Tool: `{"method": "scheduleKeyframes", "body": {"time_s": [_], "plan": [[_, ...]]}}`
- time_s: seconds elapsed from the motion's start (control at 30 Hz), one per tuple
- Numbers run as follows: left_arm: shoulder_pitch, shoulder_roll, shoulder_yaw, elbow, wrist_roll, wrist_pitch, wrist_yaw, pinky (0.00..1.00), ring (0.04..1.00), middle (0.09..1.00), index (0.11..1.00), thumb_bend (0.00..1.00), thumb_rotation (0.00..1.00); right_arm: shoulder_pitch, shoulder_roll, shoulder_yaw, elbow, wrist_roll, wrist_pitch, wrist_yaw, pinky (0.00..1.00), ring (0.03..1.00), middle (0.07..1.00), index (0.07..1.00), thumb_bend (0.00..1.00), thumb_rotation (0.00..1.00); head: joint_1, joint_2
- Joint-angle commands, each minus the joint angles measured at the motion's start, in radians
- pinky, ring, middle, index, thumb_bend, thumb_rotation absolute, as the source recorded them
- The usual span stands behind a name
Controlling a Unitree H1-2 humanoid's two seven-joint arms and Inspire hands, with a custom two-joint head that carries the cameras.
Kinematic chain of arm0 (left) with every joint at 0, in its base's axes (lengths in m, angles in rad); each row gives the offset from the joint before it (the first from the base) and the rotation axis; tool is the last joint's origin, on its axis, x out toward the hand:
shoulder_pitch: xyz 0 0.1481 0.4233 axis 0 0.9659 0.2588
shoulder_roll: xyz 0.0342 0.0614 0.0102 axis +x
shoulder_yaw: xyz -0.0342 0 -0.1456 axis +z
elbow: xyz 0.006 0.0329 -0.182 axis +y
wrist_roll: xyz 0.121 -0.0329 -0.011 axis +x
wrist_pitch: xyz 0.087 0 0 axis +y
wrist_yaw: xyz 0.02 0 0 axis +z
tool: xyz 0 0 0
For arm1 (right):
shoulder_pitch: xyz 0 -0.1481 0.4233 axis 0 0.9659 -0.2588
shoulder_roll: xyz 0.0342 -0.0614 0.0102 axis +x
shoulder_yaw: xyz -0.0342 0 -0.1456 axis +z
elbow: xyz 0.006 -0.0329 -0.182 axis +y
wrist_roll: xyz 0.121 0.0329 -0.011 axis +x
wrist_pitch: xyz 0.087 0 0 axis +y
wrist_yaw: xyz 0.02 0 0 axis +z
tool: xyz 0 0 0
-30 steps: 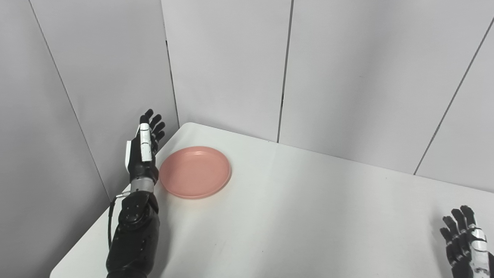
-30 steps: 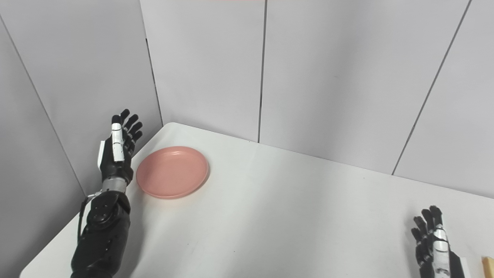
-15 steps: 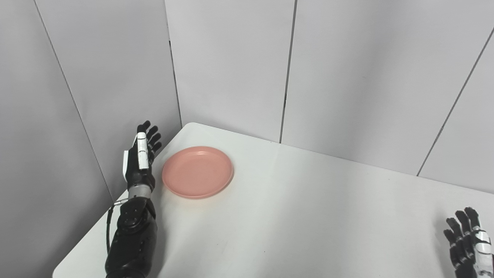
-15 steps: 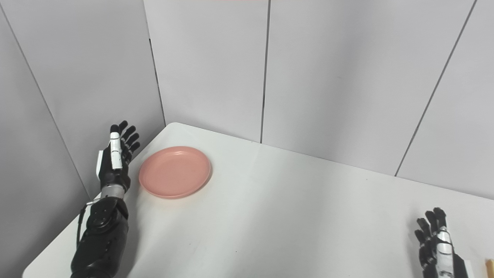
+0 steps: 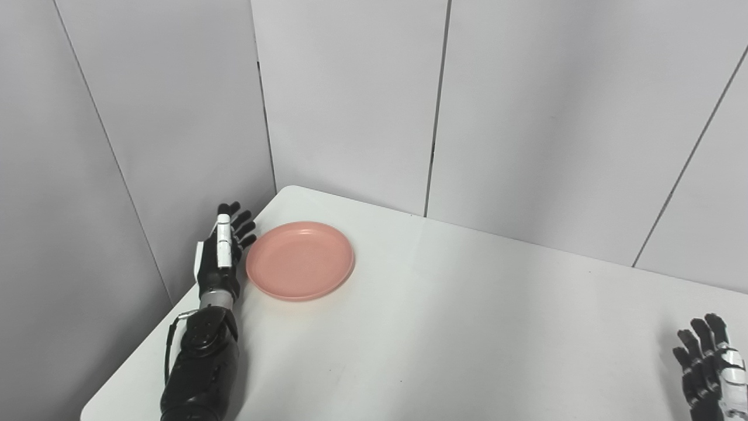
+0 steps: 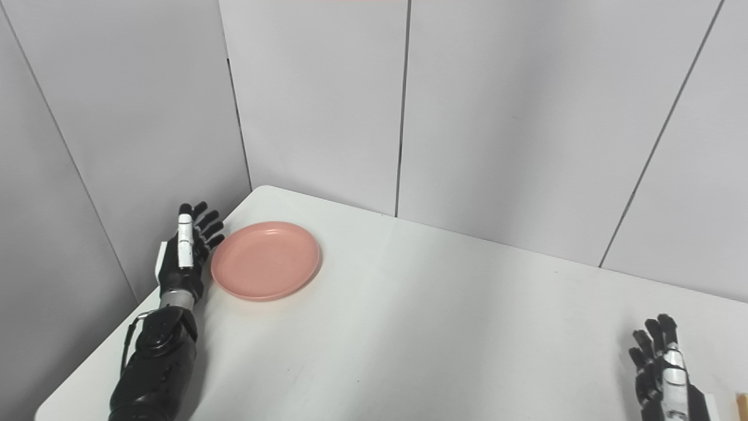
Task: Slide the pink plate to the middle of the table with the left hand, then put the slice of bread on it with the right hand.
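Observation:
The pink plate lies empty on the white table near its far left corner. My left hand is open with fingers straight, standing on edge just left of the plate's rim, close to it; I cannot tell if it touches. My right hand is open and empty at the bottom right, low over the table. A thin tan sliver at the right eye view's bottom right edge may be the bread; the rest is out of view.
Grey wall panels close off the table's back and left side. The table's left edge runs right beside my left forearm. The plate is the only thing on the table's left and middle parts.
My left hand has dropped and moved in toward the plate's left rim. The plate and my right hand have stayed put. The camera has shifted slightly.

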Motion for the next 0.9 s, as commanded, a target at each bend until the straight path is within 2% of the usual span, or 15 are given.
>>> {"method": "scheduleKeyframes", "body": {"time_s": [0.0, 0.4, 0.87], "plan": [[-0.050, 0.037, -0.011, -0.009, 0.007, -0.042, -0.016, 0.80, 0.817, 0.821, 0.830, 0.73, 1.00, -0.025, -0.009, -0.006, -0.034, 0.009, -0.029, 0.005, 1.00, 0.982, 0.987, 1.000, 0.62, 0.95, 0.001, 0.001], [-0.071, 0.027, -0.067, 0.029, -0.007, -0.039, -0.082, 0.78, 0.810, 0.824, 0.829, 0.75, 0.98, -0.029, -0.005, -0.005, -0.025, 0.004, -0.043, 0.005, 1.00, 0.981, 0.985, 1.000, 0.62, 0.96, -0.008, 0.003], [-0.092, -0.001, -0.070, 0.049, -0.112, -0.025, -0.214, 0.79, 0.816, 0.849, 0.845, 0.72, 0.99, -0.028, 0.000, -0.005, -0.036, 0.002, -0.035, -0.004, 1.00, 0.980, 0.989, 1.000, 0.64, 0.94, -0.020, 0.001]]}}
